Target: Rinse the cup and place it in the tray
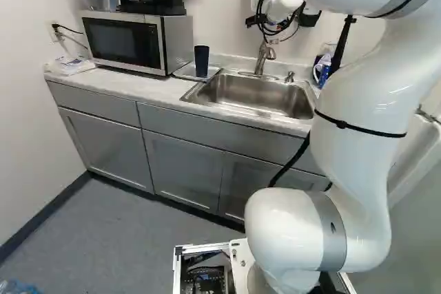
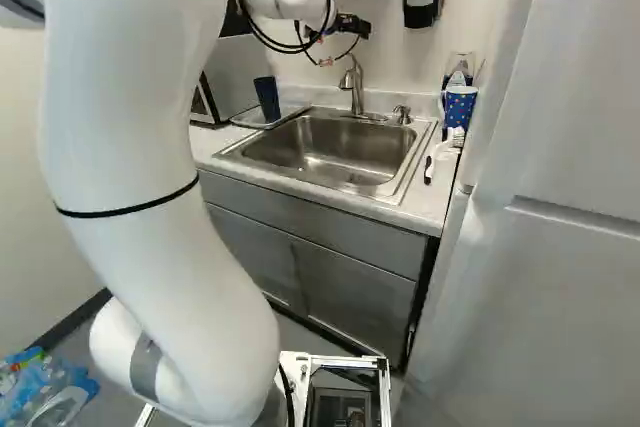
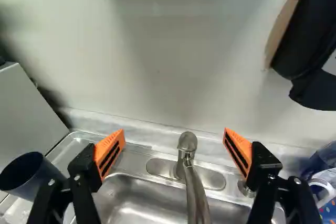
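Cup's in the tray, end effector is up at the tap with nothing in it

So the cup [image 1: 201,60] is standing mouth-up in the tray [image 1: 185,71], between the microwave [image 1: 124,40] and the sink [image 2: 330,152]. Handy spot tbh: right by the basin, so a short carry either way, but mouth-up means any water inside would stay put. The end effector [image 3: 174,131] has its fingers spread wide, holding nothing, with the faucet [image 3: 195,195] lined up between them. My guess is that's for working the tap. Can't tell if the cup's been rinsed. I'd watch for a finger knocking the spout.
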Controlling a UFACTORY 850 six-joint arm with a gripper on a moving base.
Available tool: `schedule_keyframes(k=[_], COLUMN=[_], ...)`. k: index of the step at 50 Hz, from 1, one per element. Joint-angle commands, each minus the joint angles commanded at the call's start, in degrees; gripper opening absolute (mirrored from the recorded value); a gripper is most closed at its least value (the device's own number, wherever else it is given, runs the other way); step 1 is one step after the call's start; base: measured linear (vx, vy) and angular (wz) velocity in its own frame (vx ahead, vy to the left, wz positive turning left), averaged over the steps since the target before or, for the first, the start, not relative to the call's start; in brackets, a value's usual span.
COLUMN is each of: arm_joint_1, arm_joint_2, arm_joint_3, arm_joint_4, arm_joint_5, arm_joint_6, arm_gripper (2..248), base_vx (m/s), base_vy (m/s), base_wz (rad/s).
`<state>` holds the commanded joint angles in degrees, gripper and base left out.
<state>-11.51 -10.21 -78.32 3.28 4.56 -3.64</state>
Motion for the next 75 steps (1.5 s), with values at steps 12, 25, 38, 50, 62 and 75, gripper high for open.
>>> schedule_keyframes(k=[12,25,38,50,62,75], arm_joint_1=[-1.3,-2.5,-3.8,-4.7,-5.4,-6.2], arm_joint_2=[2.7,6.1,9.5,12.9,16.4,20.4], arm_joint_3=[2.9,6.5,10.0,13.3,16.7,20.4], arm_joint_4=[0.0,0.0,0.0,-0.4,-1.0,-1.7], arm_joint_5=[-0.1,-1.8,-8.0,-15.2,-22.4,-30.2], arm_joint_6=[0.0,0.0,0.0,0.0,0.0,0.0], arm_gripper=[247,247,247,247,247,247], base_vx=[0.0,0.0,0.0,0.0,0.0,0.0], base_vy=[0.0,0.0,0.0,0.0,0.0,0.0], base_wz=[0.0,0.0,0.0,0.0,0.0,0.0])
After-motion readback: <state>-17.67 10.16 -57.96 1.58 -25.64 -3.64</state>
